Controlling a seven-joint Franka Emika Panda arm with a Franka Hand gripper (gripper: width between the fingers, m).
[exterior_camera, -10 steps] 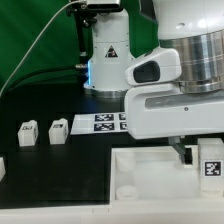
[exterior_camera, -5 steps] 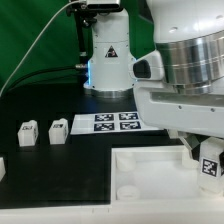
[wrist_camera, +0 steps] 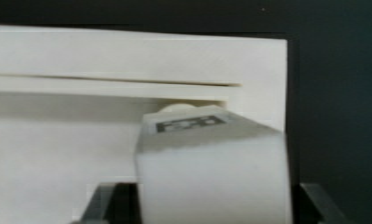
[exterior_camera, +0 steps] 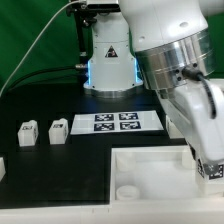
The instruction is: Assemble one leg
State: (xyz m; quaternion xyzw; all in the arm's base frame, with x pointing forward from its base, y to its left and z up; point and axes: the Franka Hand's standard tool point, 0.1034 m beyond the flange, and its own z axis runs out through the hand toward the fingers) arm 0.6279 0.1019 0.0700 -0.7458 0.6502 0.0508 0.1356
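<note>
claw [wrist_camera: 204,203] tight around leg [wrist_camera: 202,148]

Matt white plastic leg [wrist_camera: 209,170], smooth white panel [exterior_camera: 158,176], matt black table [exterior_camera: 60,182], glossy white arm shell [exterior_camera: 165,35]

Bare table [exterior_camera: 70,165] left open between loose legs [exterior_camera: 57,130] and panel [exterior_camera: 158,172], panel's end at the exterior view's right taken up by arm [exterior_camera: 185,85], gripper [wrist_camera: 209,205] and held leg [wrist_camera: 209,150]

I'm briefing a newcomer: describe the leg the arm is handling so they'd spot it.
Start at the big white panel in front. At its end on the exterior view's right, the gripper grips the leg. The other legs lie loose on the black table.
</note>
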